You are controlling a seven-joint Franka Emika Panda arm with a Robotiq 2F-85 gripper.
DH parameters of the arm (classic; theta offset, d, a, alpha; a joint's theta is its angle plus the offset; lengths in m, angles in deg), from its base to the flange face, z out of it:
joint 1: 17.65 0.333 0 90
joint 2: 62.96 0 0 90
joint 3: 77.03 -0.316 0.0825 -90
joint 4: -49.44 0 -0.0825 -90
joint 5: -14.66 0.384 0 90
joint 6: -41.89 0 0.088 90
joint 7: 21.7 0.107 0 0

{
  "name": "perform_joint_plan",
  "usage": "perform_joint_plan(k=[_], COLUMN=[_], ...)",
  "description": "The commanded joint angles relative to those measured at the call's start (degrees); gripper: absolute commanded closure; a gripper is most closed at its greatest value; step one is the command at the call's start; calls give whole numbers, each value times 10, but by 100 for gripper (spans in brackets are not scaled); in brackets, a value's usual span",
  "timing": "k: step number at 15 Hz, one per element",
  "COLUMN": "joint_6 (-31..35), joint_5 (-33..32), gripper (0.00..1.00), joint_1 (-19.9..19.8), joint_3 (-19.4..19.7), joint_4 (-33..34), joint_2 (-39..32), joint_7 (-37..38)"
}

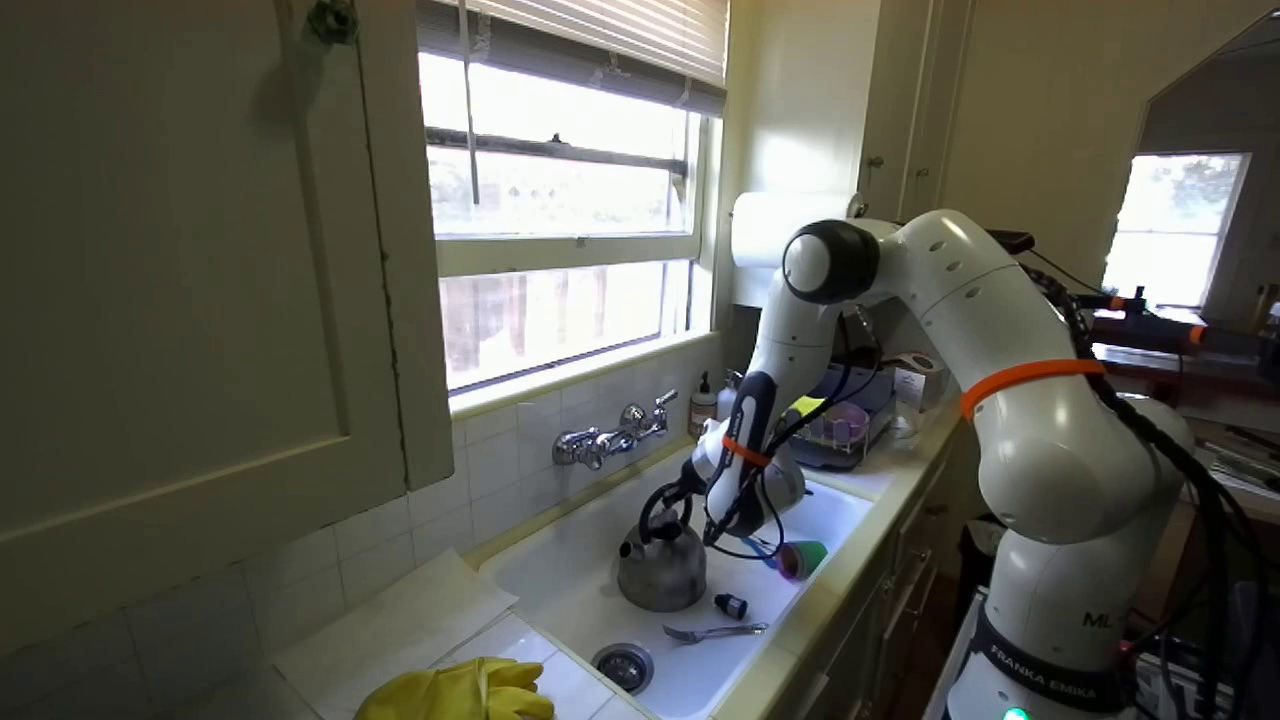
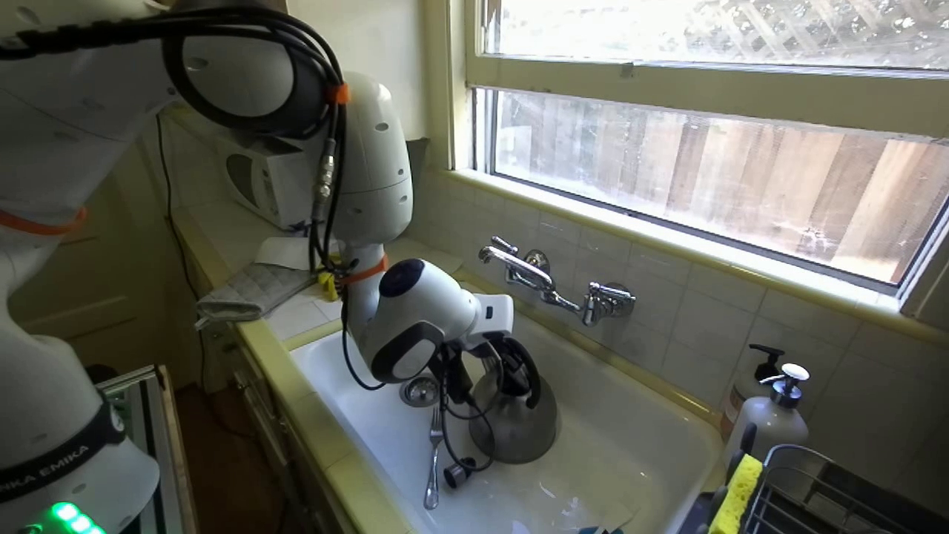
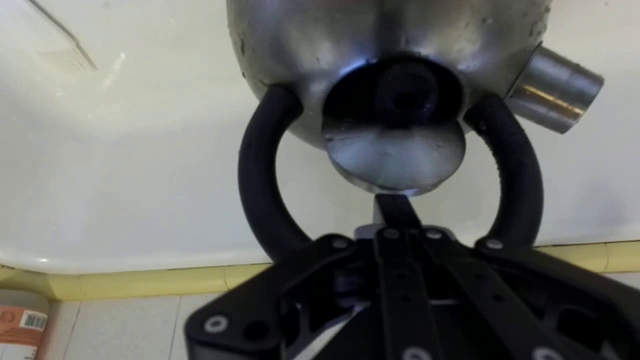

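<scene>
A brushed-steel kettle with a black arched handle stands upright in the white sink, seen in both exterior views. In the wrist view its round opening shows dark, and a shiny disc-shaped lid sits tilted beside it. A short metal spout points off to one side. My gripper is shut, its fingertips meeting within the outline of the handle loop, right at the lid's edge. Whether they touch or pinch the lid cannot be told. The gripper hides the handle's top.
In the sink lie a fork, a small dark cap-like piece and colored cups. A wall faucet juts over the sink. Soap bottles and a dish rack stand at one end, yellow gloves at the other.
</scene>
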Motion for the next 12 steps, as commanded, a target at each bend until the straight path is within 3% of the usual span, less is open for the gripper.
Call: perform_joint_plan(k=[1, 8, 12], joint_6=[23, 22, 33], joint_5=[18, 27, 23], gripper=[100, 100, 100], joint_1=[60, 107, 102], joint_3=[47, 82, 78], joint_4=[-6, 7, -17], joint_2=[-8, -28, -7], joint_7=[-43, -85, -78])
